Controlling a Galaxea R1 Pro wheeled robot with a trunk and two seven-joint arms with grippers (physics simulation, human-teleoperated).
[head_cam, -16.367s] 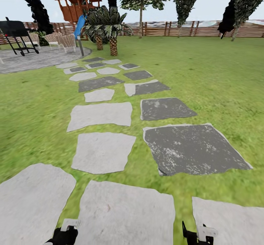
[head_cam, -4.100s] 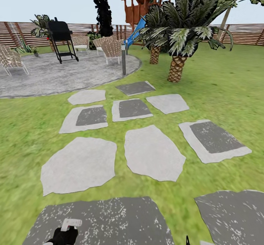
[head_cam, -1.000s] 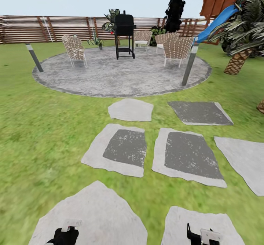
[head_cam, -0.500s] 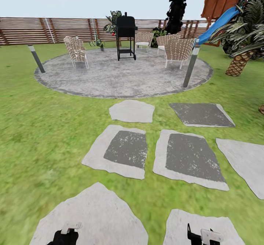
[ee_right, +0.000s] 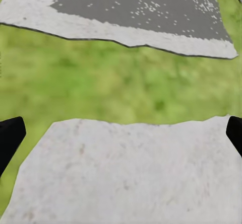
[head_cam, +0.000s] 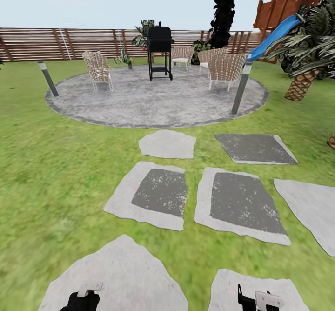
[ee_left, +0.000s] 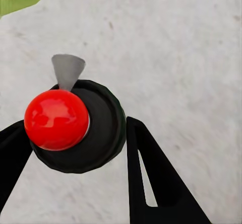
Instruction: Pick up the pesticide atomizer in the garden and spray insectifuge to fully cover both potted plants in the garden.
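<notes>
L gripper (ee_left: 73,139) pinching, as far as can be judged, pesticide atomizer (ee_left: 98,133): black round cap w/ red ball top & grey nozzle, seen end-on, one black finger at each side. Long axis approx. along the fingers, cap toward wrist cam, body hidden behind it; nozzle out sideways. Probably light, stiff, smooth plastic, so best held on the slim body below the cap, trigger end free. R gripper (ee_right: 121,133) spread wide, empty, above pale irregular stepping stone (ee_right: 126,168). Ahead: round grey mottled paving (head_cam: 153,99); small potted plant at its far side, near the grill
</notes>
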